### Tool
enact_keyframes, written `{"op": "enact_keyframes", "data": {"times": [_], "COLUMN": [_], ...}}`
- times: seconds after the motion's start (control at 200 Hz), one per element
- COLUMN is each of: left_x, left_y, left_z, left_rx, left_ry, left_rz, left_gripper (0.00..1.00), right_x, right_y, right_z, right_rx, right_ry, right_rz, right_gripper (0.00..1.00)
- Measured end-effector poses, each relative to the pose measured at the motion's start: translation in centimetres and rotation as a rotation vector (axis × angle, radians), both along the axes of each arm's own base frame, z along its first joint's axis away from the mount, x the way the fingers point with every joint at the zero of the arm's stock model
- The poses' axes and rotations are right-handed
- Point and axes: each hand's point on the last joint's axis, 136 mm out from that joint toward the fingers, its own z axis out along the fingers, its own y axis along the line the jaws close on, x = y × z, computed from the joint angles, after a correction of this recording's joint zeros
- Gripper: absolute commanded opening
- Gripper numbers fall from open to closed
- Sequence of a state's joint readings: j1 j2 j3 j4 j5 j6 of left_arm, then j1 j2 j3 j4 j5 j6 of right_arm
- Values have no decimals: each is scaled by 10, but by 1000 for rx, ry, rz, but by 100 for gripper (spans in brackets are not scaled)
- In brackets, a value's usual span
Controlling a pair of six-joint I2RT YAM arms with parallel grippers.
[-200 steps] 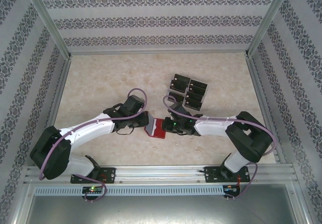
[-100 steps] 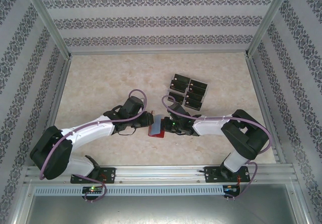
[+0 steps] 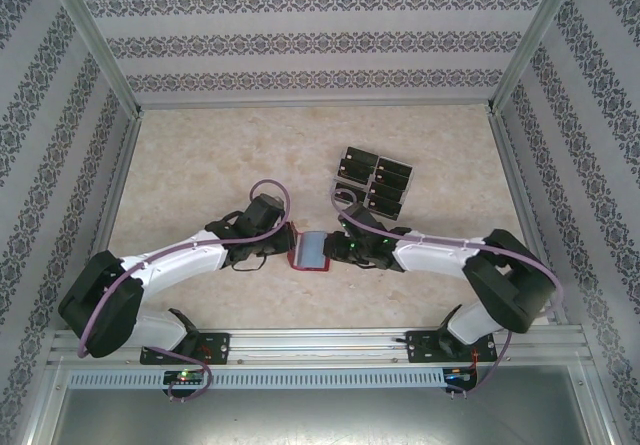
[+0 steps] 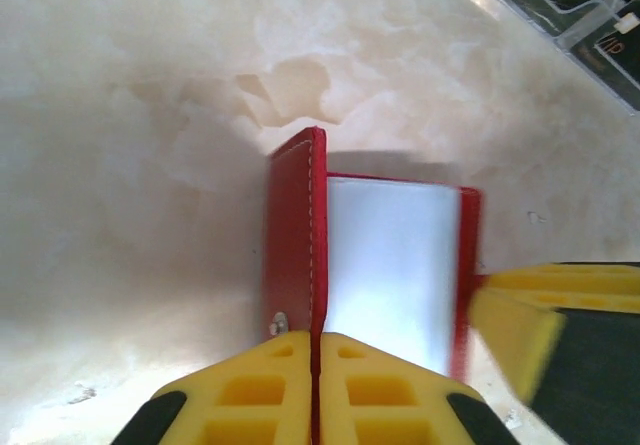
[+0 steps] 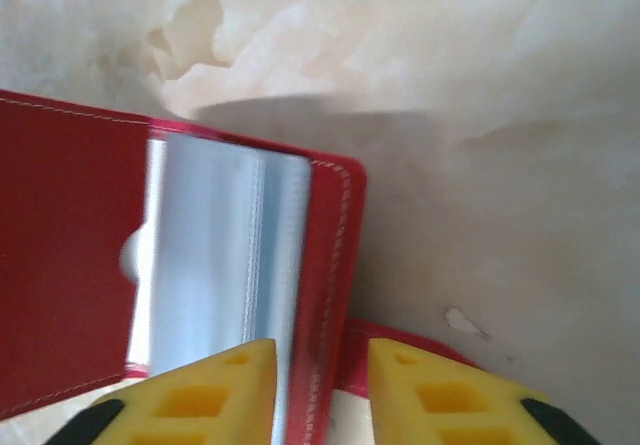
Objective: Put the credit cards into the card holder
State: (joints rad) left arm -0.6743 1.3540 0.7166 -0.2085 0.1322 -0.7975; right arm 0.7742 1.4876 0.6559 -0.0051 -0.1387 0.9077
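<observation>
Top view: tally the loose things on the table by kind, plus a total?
dark-red folding leather-like card holder: 1
clear plastic tray: 1
small flat black rectangular credit cards: at least 6 countable, overlapping in the tray, so the exact number is unclear
Total: at least 8

The card holder (image 3: 310,250) lies on the worktop (image 3: 200,155) between my left tool (image 3: 291,241) and right tool (image 3: 332,249); the credit cards (image 3: 374,181) lie behind it, rightwards.

One card holder (image 3: 309,250), one tray (image 4: 600,17), about six credit cards (image 3: 393,173).
</observation>
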Motion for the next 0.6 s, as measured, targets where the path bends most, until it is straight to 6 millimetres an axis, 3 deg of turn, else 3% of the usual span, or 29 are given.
{"op": "enact_keyframes", "data": {"times": [0.215,0.6], "left_x": [-13,-13], "left_y": [14,14], "left_z": [-21,-19], "left_rx": [41,32], "left_ry": [36,31], "left_rz": [13,22], "left_gripper": [3,2], "right_x": [-2,-8], "right_y": [-6,3], "right_z": [27,20], "right_rx": [18,6], "right_ry": [-48,-19], "right_rz": [3,32], "right_gripper": [47,52]}}
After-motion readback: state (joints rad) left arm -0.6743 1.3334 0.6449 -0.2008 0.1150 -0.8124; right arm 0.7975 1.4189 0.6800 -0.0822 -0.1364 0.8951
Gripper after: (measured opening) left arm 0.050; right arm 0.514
